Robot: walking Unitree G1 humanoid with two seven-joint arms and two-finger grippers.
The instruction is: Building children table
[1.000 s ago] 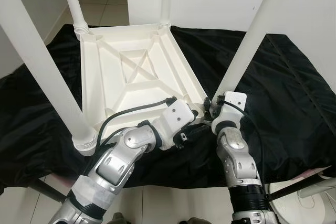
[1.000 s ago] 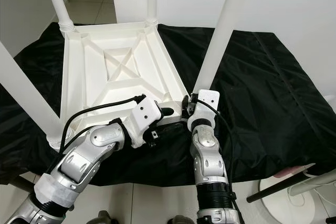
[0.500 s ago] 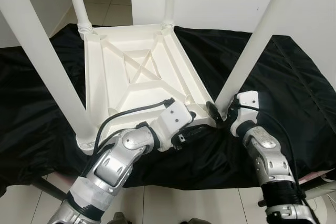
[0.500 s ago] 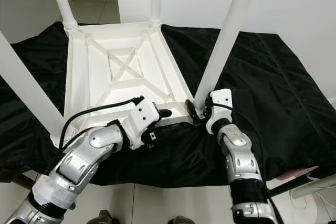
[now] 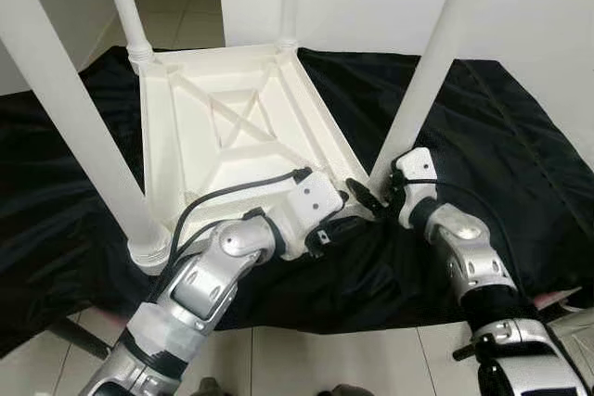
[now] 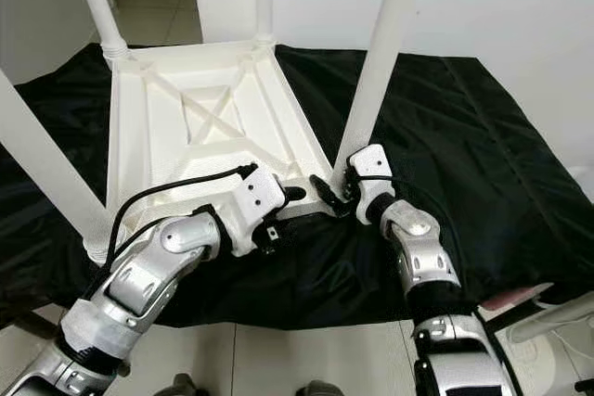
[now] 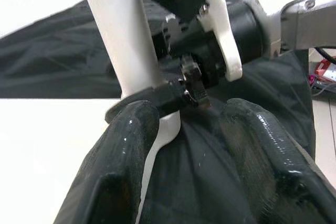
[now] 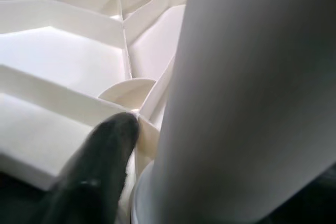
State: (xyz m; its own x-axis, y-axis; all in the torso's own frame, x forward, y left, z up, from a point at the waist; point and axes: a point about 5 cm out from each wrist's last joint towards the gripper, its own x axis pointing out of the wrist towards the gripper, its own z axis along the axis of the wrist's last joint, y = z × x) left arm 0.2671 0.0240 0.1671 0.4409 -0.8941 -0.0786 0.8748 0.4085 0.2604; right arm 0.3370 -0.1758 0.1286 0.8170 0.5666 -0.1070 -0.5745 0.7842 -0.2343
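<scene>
My right claw (image 5: 368, 199) straddles the base of the near-right leg (image 5: 432, 60), one finger (image 8: 100, 153) against the socket rib, the other hidden behind the leg, so I think it is gripping but cannot tell how tightly. Half a second ago its wrist sat farther right; now the forearm angles in more. My left claw (image 5: 325, 234) is spread wide over the near edge of the upturned table (image 5: 223, 141), as before. The table lies underside up on the black cloth (image 5: 501, 136), near that cloth's far edge, four legs standing.
</scene>
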